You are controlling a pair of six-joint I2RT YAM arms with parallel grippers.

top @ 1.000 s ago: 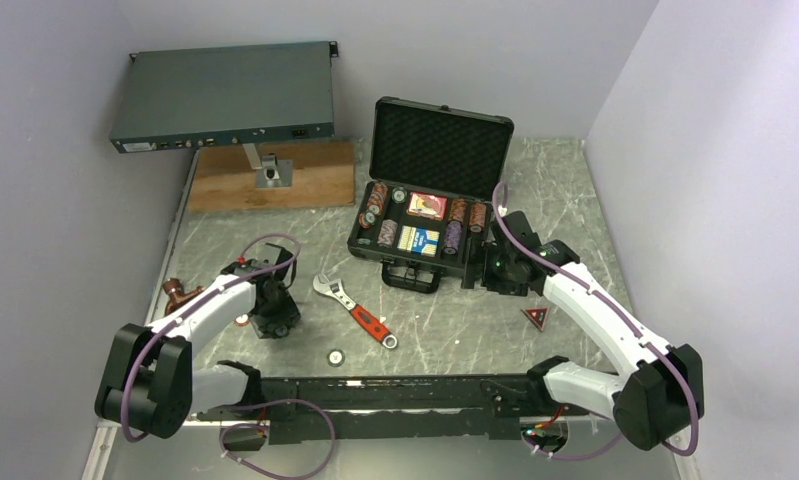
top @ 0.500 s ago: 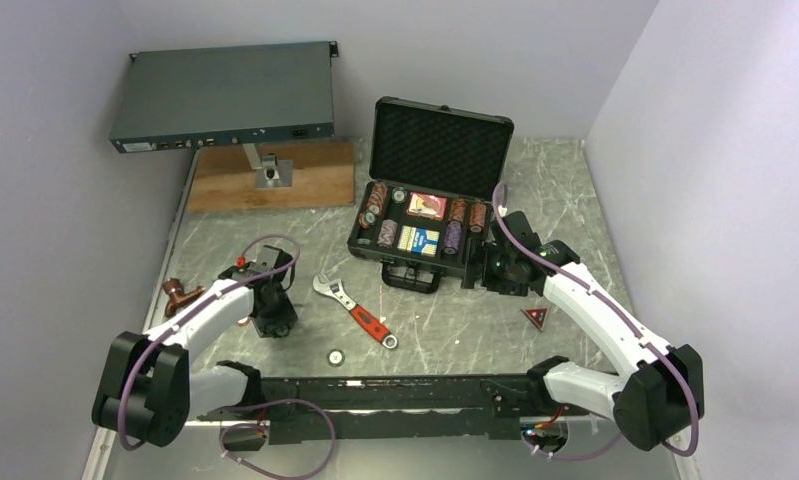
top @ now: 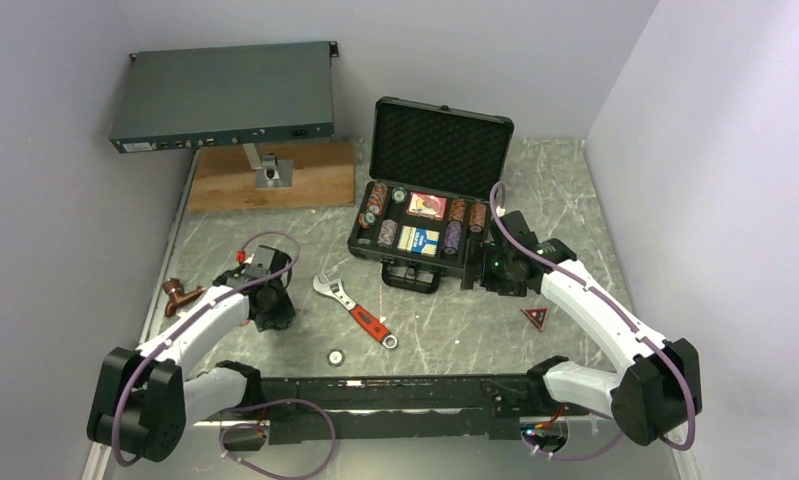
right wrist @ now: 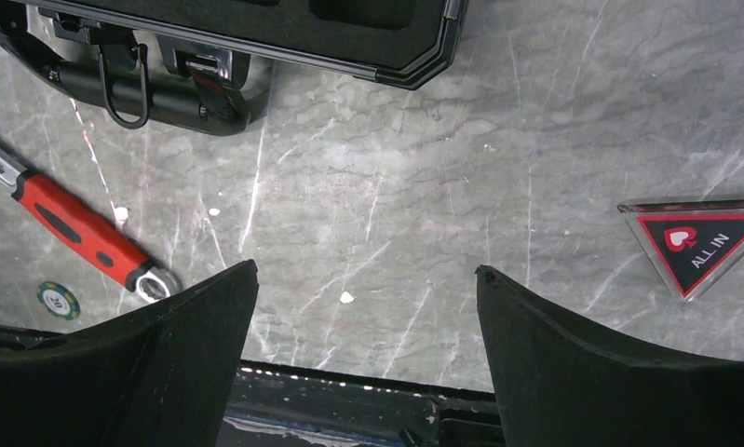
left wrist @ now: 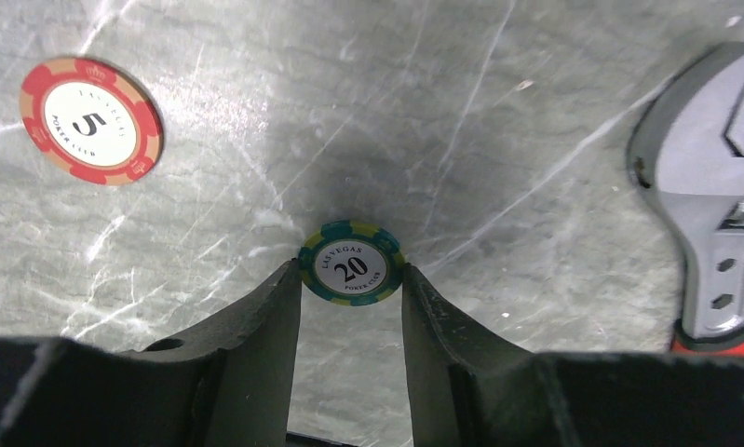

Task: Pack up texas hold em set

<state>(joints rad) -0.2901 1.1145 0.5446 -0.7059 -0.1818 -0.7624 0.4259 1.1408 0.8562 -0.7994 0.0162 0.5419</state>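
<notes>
At the far left, a small brown-red thing (top: 180, 293) lies on the table (top: 445, 330), out beyond the left hand (top: 270, 300); it is too small to tell what it is. The left hand (left wrist: 352, 277) is clamped on a green chip (left wrist: 352, 263) marked 20. One fingertip (left wrist: 289, 284) touches the chip's rim on each side, and the chip looks flat on the table. Ahead of the fingers and off to their left lies a red chip (left wrist: 91, 121) marked 5, well apart from them. To the right of the fingers is the metal head of a wrench (left wrist: 712, 214), near but not touching.

Between the two hands, the wrench (top: 355, 310) lies at a slant with its red handle toward the arm bases. A second green chip (top: 335, 356) lies alone just past that handle end.

The right hand (top: 490, 272) hangs over bare table with its fingers wide apart and nothing between them (right wrist: 363, 272). Just ahead of it is the case (top: 375, 245), open with its lid upright. Rows of chips (top: 380, 205), a red deck (top: 427, 206) and a blue deck (top: 419, 240) sit inside. The case's front edge (right wrist: 349, 42) and its handle (right wrist: 154, 98) lie ahead and to the left of the fingers. Left of the left finger are the wrench handle (right wrist: 79, 228) and the second green chip (right wrist: 58, 300). To the right of the right finger lies the red triangle (right wrist: 698, 247), marked ALL IN, flat on the table and apart from the hand.
</notes>
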